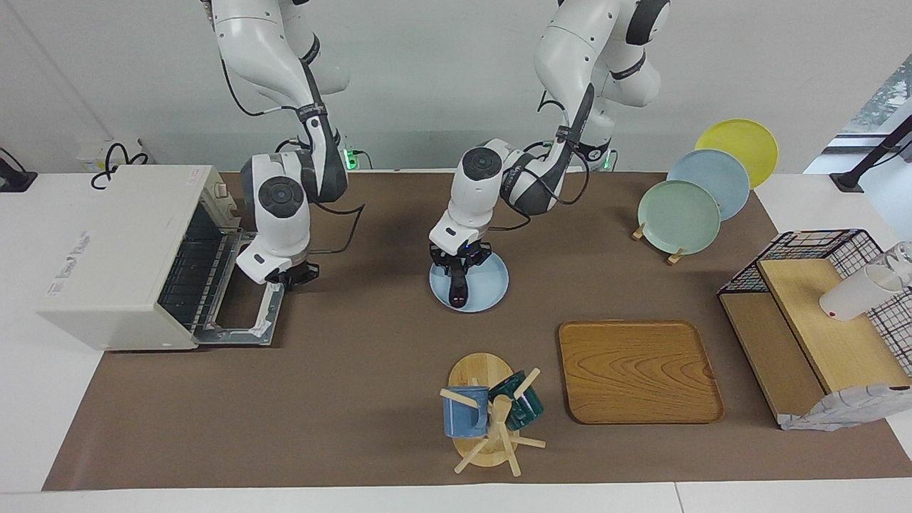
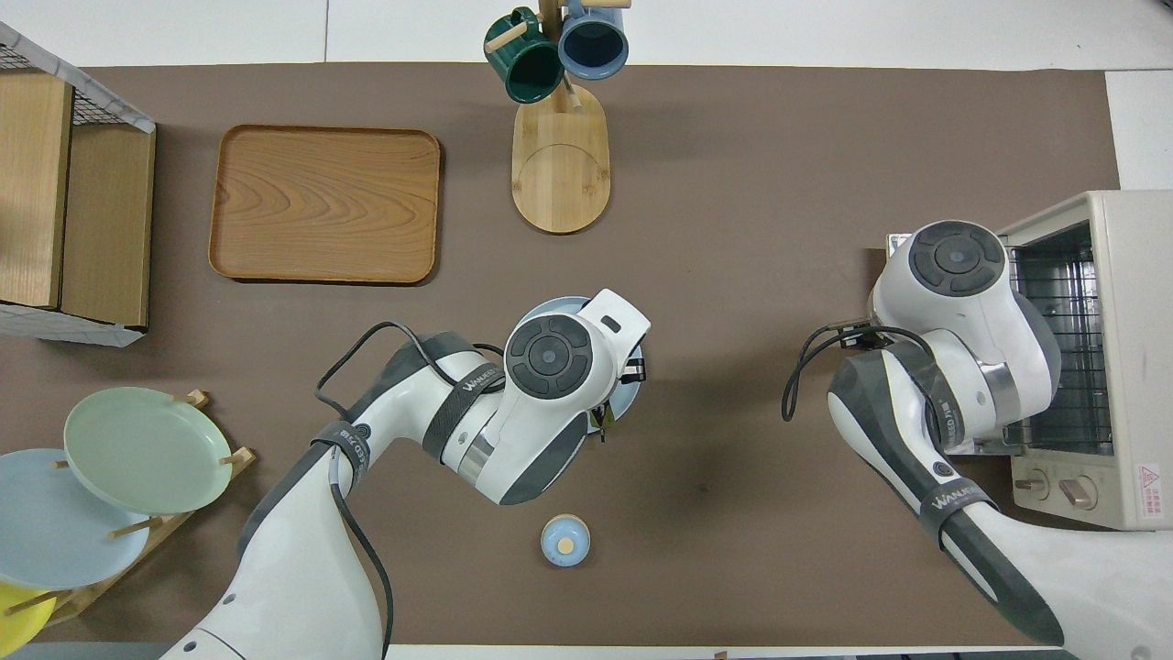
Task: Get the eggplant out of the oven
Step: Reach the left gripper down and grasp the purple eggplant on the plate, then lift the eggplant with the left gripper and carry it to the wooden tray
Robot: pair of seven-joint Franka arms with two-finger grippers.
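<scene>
The dark purple eggplant (image 1: 458, 291) lies on a light blue plate (image 1: 493, 285) mid-table, its length running toward and away from the robots. My left gripper (image 1: 459, 269) is down on the end nearer the robots, closing on the eggplant. In the overhead view the left hand hides the eggplant; only the plate's rim (image 2: 561, 302) shows. The white oven (image 1: 114, 249) stands at the right arm's end with its door (image 1: 242, 324) dropped open and its rack bare. My right gripper (image 1: 291, 276) hangs shut over the door's edge, holding nothing.
A mug rack (image 1: 488, 417) and a wooden tray (image 1: 638, 370) lie farther from the robots than the plate. A stand of plates (image 1: 680, 214) and a wire basket with a wooden shelf (image 1: 819, 299) fill the left arm's end. A small blue lidded jar (image 2: 565, 539) sits near the robots.
</scene>
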